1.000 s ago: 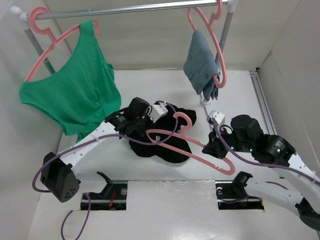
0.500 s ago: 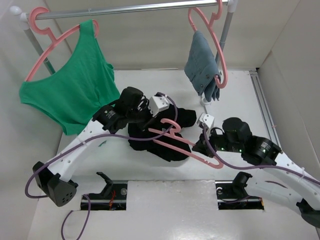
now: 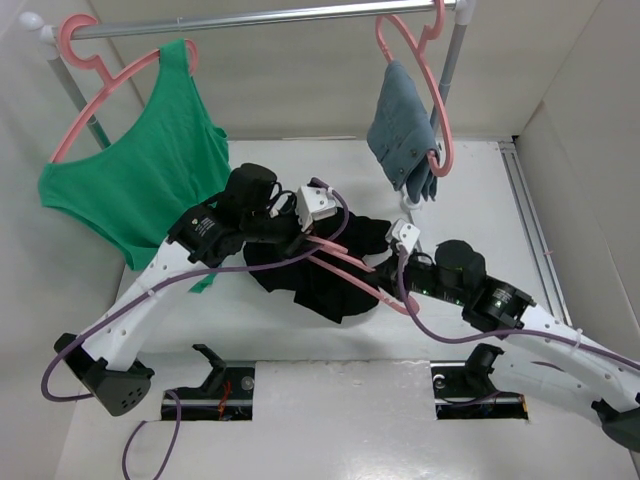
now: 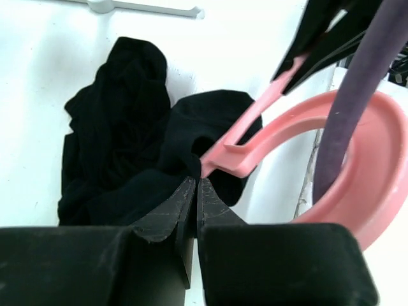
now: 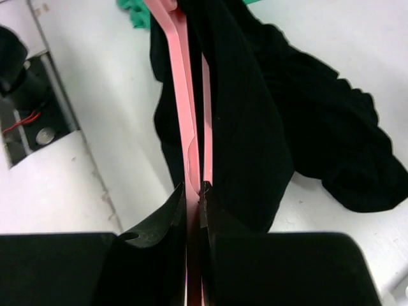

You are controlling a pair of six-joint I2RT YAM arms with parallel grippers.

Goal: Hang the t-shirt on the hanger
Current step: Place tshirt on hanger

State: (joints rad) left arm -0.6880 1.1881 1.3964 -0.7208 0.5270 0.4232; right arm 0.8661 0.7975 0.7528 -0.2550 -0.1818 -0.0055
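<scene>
The black t-shirt lies bunched on the white table, partly lifted. My left gripper is over its left side, jaws pressed shut at a fold of the t-shirt, with the fabric running into the left gripper's tips. The salmon-pink hanger runs slantwise across the shirt, one arm tucked under black cloth. My right gripper is shut on the hanger's bar, which passes between the right gripper's jaws. The t-shirt drapes over the far part. The hanger tip sits just beyond the left fingertips.
A rail across the back holds a green tank top on a pink hanger at left and a grey-blue garment on another at right. The rack's foot stands behind the shirt. White walls close in both sides.
The right gripper has moved left and toward the back, and the left gripper has risen. The right arm has carried the hanger further into the t-shirt, and the left gripper has lifted the fabric around it.
</scene>
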